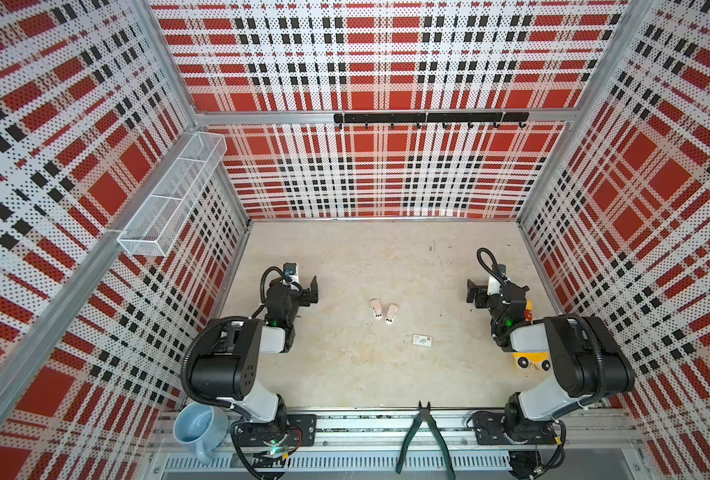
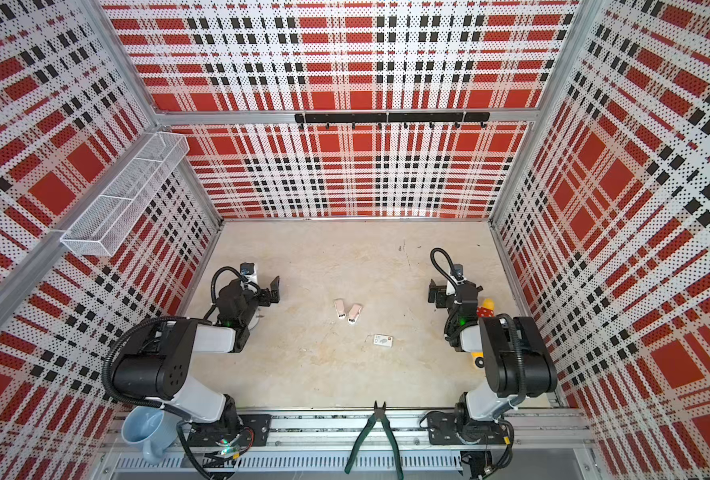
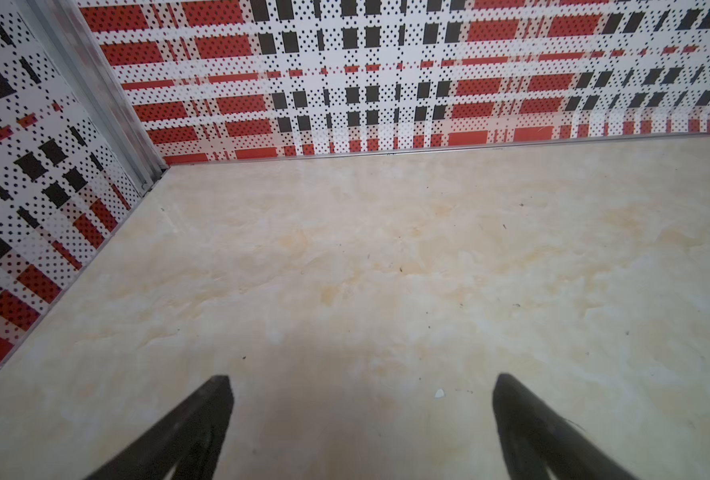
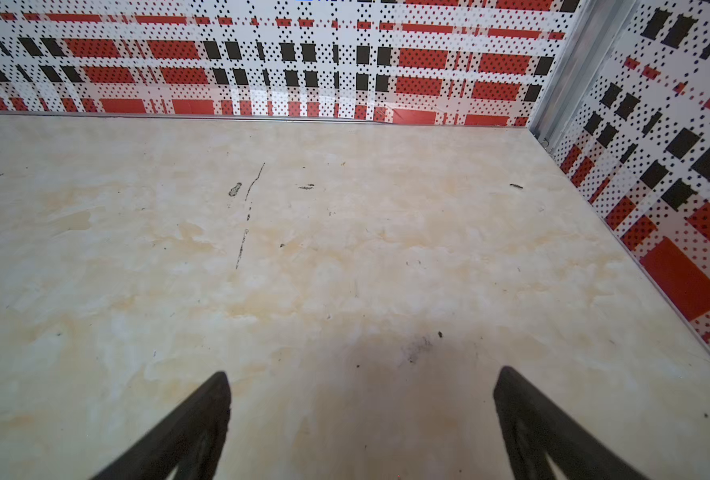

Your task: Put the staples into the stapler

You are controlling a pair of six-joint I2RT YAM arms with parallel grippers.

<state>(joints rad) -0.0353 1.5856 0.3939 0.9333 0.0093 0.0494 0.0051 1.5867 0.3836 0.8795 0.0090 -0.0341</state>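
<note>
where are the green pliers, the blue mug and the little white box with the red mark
green pliers (image 1: pixel 424 417): in a top view, on the pivot
blue mug (image 1: pixel 195 424): in a top view, on its inner floor
white box (image 1: pixel 422 340): in a top view, middle of its top face

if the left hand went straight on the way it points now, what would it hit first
Most likely the bare table, since the left hand tilts downward; nothing else lies ahead before the back wall.
</note>
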